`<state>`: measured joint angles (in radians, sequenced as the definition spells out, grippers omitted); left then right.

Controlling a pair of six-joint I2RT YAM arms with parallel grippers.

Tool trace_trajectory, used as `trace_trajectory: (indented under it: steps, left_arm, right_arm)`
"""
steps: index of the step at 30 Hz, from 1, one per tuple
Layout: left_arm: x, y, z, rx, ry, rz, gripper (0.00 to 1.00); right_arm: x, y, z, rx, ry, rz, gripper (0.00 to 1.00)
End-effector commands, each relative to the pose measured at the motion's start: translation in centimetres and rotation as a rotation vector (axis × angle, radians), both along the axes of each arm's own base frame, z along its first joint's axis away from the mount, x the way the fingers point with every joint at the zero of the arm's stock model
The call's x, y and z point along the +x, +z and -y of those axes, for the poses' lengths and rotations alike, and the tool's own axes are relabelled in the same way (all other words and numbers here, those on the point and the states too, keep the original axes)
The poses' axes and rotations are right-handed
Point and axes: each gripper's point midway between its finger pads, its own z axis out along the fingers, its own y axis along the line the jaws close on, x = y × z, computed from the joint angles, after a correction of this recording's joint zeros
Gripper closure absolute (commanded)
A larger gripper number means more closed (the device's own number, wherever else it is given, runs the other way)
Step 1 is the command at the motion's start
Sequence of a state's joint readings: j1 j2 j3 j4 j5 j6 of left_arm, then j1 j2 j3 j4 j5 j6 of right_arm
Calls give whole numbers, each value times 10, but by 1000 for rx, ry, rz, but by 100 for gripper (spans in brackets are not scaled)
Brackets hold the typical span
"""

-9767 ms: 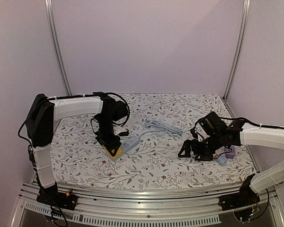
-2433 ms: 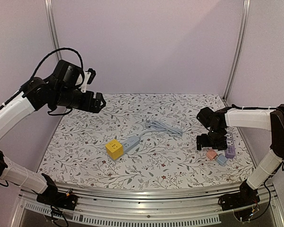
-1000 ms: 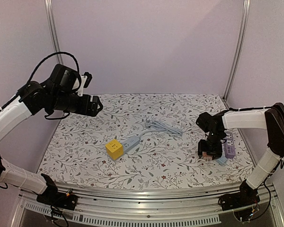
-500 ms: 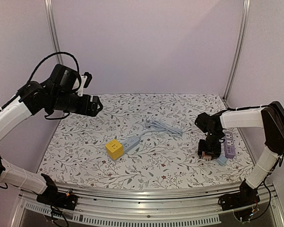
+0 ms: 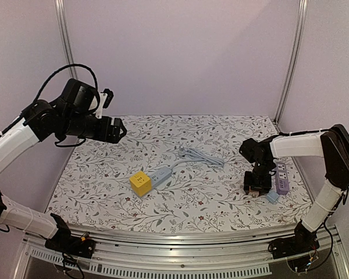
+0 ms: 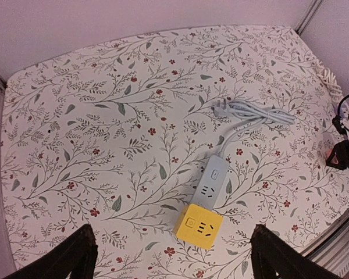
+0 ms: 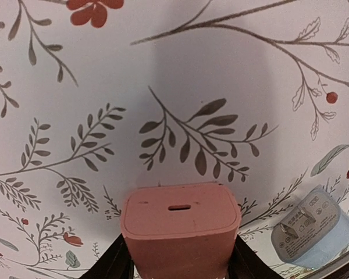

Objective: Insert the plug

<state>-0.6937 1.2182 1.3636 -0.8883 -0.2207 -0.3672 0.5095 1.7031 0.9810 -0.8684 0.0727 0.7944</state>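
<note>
The right wrist view shows the pink plug (image 7: 180,232) on the floral table (image 7: 221,70), with a blue adapter (image 7: 314,228) just beside it. From above, the right gripper (image 5: 257,185) hides most of it. Its fingers (image 7: 121,264) pinch the plug's two sides. The left gripper (image 5: 117,129) hangs high, jaws spread wide and empty, well apart from the grey power strip (image 6: 212,181).

You have lifted the left gripper (image 5: 119,129) off the yellow cube (image 5: 141,183) to the upper left of the frame and lowered the right gripper (image 5: 257,187) at the right, its jaws narrowed against the pink plug (image 7: 180,224).
</note>
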Motion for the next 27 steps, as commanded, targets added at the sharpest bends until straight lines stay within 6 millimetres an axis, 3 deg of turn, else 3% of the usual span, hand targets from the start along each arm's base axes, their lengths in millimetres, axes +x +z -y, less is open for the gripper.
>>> trace_trajectory:
  steps: [1,12,17,20,27]
  left_arm:
    - [-2,-2,1,13,-15,-9,9]
    - [-3,-5,-2,21,-10,-14,8]
    - [-6,-6,-5,22,-1,-25,9]
    - [-8,-7,-7,20,15,-39,8]
    - [-9,-10,-9,29,25,-68,8]
  right_arm:
    - [6,2,-1,6,8,19,50]
    - [7,12,-4,27,25,43,72]
    - [13,23,-11,55,55,79,86]
    - [18,31,-21,74,99,107,100]
    - [30,54,-48,112,191,175,100]
